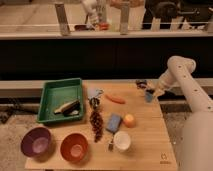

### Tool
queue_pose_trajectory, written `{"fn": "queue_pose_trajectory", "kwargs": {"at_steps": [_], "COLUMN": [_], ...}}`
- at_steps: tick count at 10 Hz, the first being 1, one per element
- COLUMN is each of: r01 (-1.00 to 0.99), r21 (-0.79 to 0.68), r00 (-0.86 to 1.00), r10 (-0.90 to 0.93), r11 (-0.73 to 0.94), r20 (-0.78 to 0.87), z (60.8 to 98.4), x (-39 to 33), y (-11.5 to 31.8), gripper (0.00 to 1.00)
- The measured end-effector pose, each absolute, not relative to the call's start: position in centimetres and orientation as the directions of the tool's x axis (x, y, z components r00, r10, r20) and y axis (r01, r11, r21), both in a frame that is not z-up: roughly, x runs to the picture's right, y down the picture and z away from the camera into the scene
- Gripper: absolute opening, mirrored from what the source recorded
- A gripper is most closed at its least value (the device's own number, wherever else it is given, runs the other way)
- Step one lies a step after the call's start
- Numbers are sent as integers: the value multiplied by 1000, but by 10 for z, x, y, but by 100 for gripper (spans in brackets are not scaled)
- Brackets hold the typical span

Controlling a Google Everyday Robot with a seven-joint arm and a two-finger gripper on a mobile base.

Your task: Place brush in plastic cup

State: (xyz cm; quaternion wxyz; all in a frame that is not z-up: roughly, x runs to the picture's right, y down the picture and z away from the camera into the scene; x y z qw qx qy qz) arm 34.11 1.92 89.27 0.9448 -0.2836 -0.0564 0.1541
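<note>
1. Wood table (150,145) in front of a dark wall; robot arm comes in from the right, lower part cut off by the frame edge.
2. Brush: can't make it out; it may blend w/ the dark gripper (142,84).
3. Gripper closed, at table's far right; can't tell if it's holding anything.
4. Plastic cup (149,96) upright, just below-right of gripper; carrot (116,99) to its left.

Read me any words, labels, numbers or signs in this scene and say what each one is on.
No text here reads clearly.
Small dark mark at the near right corner of the wooden table: too small to read.
The gripper, jaws shut, at the plastic cup on the table's far right: no label visible on either.
</note>
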Motion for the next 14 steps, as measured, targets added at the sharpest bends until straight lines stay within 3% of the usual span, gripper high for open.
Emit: {"fn": "queue_pose_trajectory", "kwargs": {"at_steps": [14], "r01": [-227], "r21": [-552], "r00": [947], "r10": [314], "r11": [802], "r20": [68], "z": [901], "x": [335], "y": [24], "gripper": [4]}}
